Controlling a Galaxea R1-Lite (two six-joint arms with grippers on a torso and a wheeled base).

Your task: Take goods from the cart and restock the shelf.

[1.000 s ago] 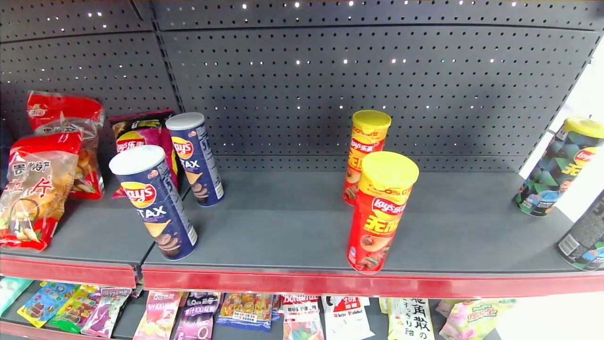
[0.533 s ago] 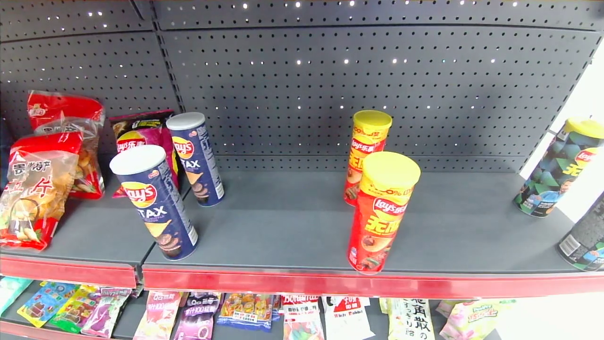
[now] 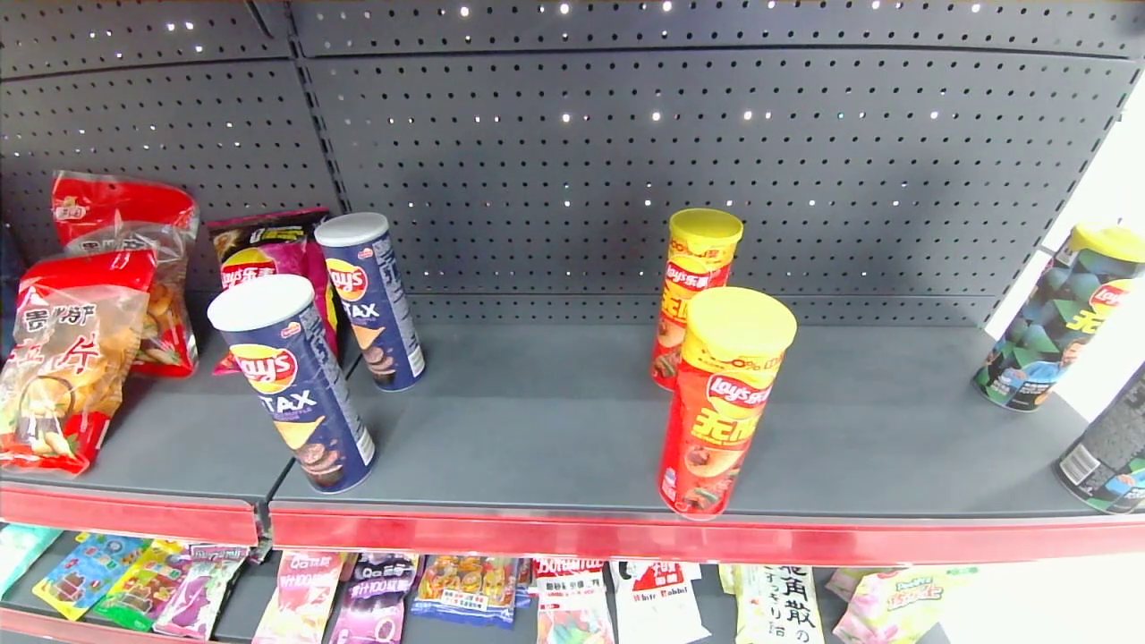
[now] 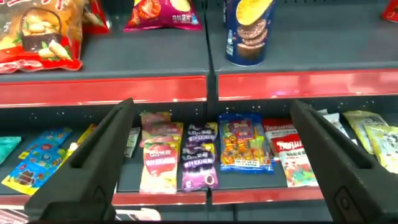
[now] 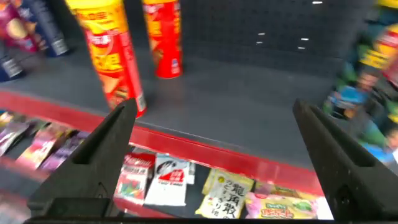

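On the grey shelf [image 3: 555, 420] stand two blue chip cans, one in front [image 3: 291, 385] and one behind [image 3: 371, 300]. Right of them are two red cans with yellow lids, front [image 3: 725, 402] and rear [image 3: 698, 259]. My left gripper [image 4: 211, 104] is open and empty, below and in front of the shelf's red edge [image 4: 273, 84], under the front blue can [image 4: 249, 31]. My right gripper [image 5: 212, 106] is open and empty too, facing the bare shelf floor [image 5: 249, 106] right of the red cans [image 5: 112, 56].
Snack bags [image 3: 67, 358] fill the shelf's left end. A green-patterned can [image 3: 1060, 317] and a dark can [image 3: 1109, 447] stand at the far right. Flat candy packets [image 3: 465, 590] lie on the lower shelf. Bare shelf floor lies between the blue and red cans.
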